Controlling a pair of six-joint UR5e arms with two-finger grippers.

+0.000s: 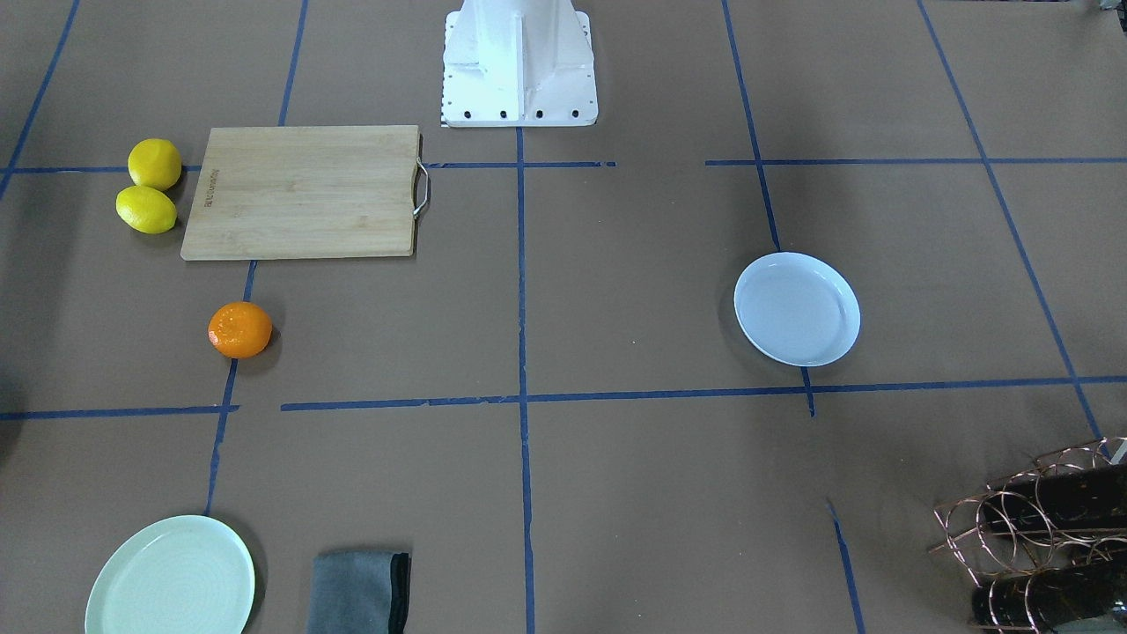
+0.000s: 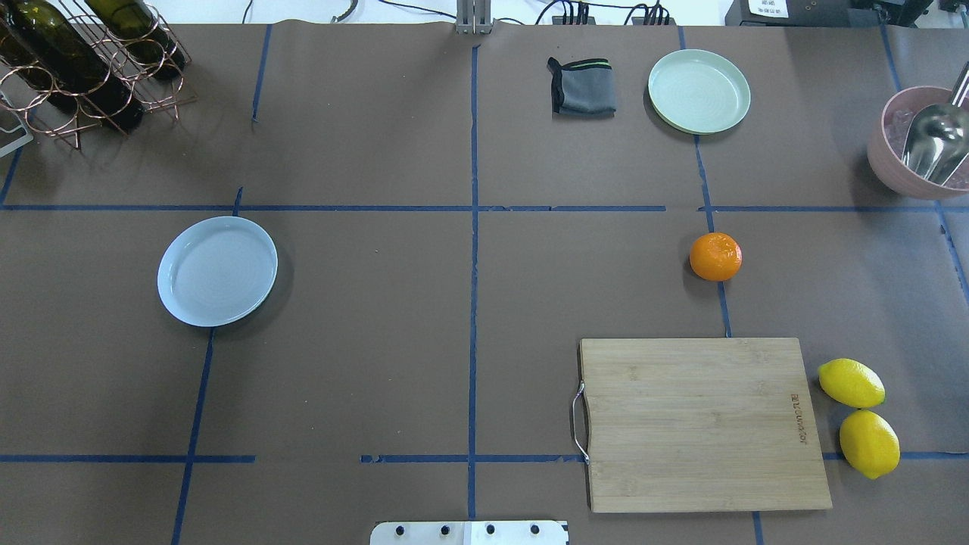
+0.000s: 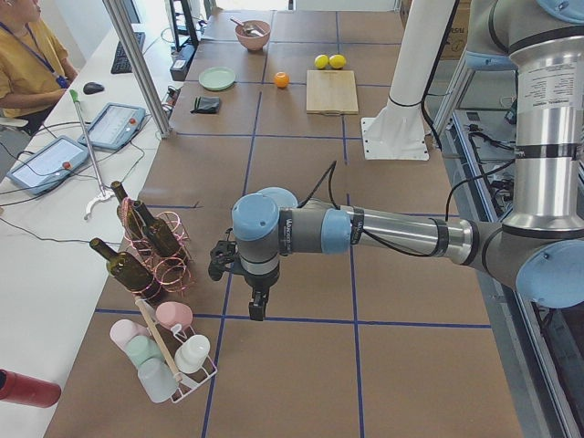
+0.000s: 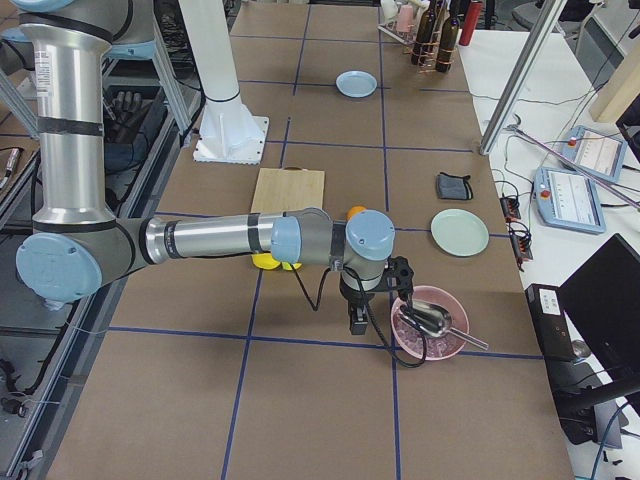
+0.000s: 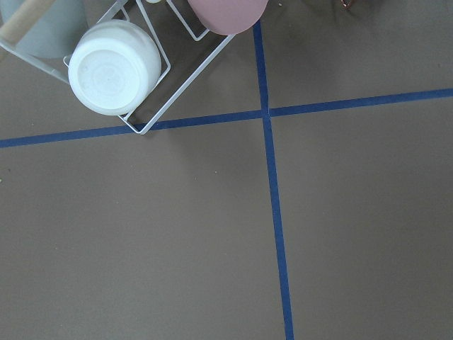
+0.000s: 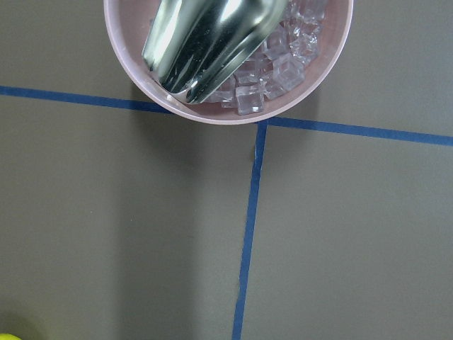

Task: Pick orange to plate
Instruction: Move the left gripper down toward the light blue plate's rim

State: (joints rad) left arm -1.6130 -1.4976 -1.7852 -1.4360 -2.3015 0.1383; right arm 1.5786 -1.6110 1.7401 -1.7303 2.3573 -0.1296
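Observation:
The orange lies alone on the brown table on my right side, just beyond the wooden cutting board; it also shows in the front view. The pale bluish-white plate sits on my left half and holds nothing. Neither gripper appears in the overhead or front views. The left gripper hangs off the table's left end near the bottle rack, and it is empty, but I cannot tell whether it is open or closed. The right gripper hangs beside the pink bowl, also empty, and whether it is open or closed is also unclear.
Two lemons lie right of the board. A mint-green plate and a grey cloth sit at the far side. The pink bowl holds ice and a metal scoop. A wire bottle rack and a cup rack stand at the left.

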